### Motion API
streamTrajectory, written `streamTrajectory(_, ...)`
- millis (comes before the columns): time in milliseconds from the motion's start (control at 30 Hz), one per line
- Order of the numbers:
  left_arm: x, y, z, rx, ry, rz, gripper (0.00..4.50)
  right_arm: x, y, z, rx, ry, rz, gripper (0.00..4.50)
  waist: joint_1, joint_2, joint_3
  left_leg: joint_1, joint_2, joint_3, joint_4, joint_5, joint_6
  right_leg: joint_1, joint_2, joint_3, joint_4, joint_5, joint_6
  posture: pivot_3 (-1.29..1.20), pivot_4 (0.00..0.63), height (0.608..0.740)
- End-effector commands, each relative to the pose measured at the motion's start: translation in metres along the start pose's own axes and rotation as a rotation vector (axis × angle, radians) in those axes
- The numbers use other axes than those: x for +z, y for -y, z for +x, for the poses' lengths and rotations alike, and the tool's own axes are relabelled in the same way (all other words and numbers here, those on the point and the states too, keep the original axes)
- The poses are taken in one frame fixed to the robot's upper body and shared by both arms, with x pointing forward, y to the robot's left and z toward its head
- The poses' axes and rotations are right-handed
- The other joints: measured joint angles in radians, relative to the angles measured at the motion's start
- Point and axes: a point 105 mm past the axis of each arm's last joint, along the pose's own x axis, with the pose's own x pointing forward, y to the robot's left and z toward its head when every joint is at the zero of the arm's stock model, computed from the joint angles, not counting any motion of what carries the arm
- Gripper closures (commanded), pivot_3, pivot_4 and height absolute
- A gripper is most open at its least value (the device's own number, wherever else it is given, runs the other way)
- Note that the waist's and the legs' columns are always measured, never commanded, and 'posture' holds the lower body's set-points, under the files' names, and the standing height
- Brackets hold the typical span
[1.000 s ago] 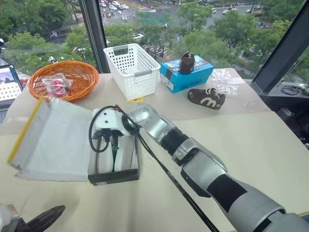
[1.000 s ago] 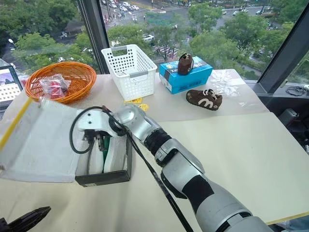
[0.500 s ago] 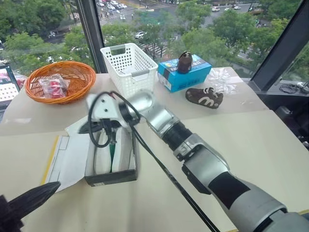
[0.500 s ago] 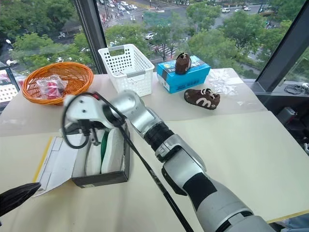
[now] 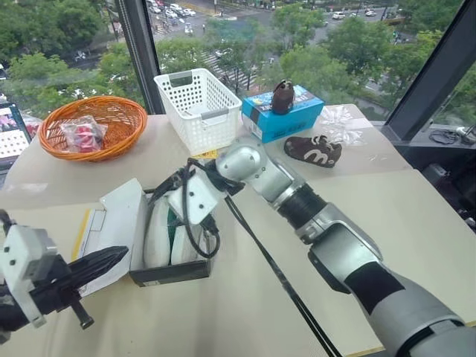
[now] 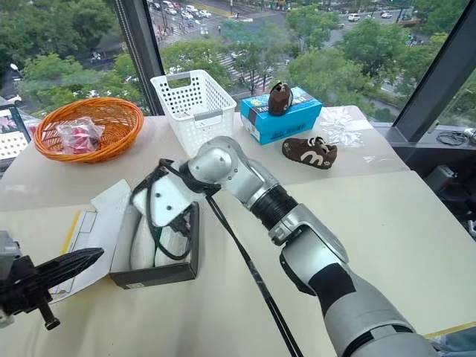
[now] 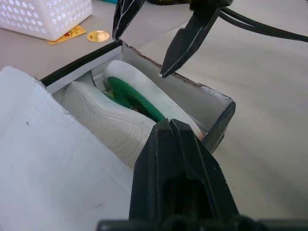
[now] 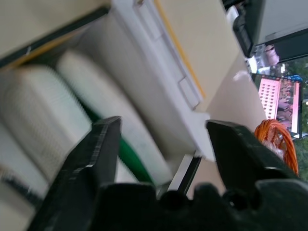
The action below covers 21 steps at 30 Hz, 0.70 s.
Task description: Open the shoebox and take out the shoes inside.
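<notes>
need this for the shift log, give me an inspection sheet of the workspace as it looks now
surface: beige table by a window.
job's things: shoebox open, lid flipped to the robot's left; shoes inside, white uppers, green insides.
clutter: orange basket holding a packet, white basket, blue box with a brown shoe on top, second brown shoe on the table, clear wrapper.
grippers: right gripper open above the shoes; left gripper shut, empty, beside the lid.
cables: black cable along the right arm.
surroundings: trees and a street outside.

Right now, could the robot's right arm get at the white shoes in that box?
Probably yes. The lid lies flipped aside, the shoes sit uncovered, and the right tool hangs open just above them with nothing between.
</notes>
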Motion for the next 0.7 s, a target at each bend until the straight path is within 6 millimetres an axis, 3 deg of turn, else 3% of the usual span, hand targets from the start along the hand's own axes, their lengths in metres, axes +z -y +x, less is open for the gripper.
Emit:
streamTrajectory(33,-0.002,-0.004,0.001,-0.007,-0.019,0.013,4.50,0.006,0.012,-0.005,-0.014,-0.023,-0.205,0.05,-0.001,0.000,0.000,0.000,0.000,0.000,0.000,0.000,-0.001,0.000,0.000,0.000,0.001,0.000,-0.001,0.00,0.150,0.736)
streamTrajectory(267,-0.003,-0.004,0.007,-0.028,-0.015,0.016,4.50,0.007,-0.002,0.007,0.067,-0.018,-0.402,0.05,0.001,0.000,0.000,0.002,0.002,0.000,0.000,0.001,-0.002,0.000,0.001,0.000,0.003,-0.001,-0.002,0.00,0.150,0.736)
streamTrajectory(367,-0.002,-0.003,0.007,-0.033,-0.013,0.017,4.50,0.008,-0.019,0.019,0.126,0.001,-0.459,0.05,0.001,0.000,0.000,0.002,0.002,0.000,0.000,0.001,-0.002,0.000,0.000,0.000,0.003,-0.001,-0.002,0.00,0.150,0.736)
streamTrajectory(700,-0.004,-0.003,0.008,-0.030,-0.019,0.017,4.50,-0.003,-0.043,0.043,0.192,-0.009,-0.465,0.05,0.001,0.000,0.000,0.004,0.003,0.000,-0.001,0.001,-0.003,0.001,-0.001,0.000,0.004,-0.003,-0.004,0.00,0.150,0.736)
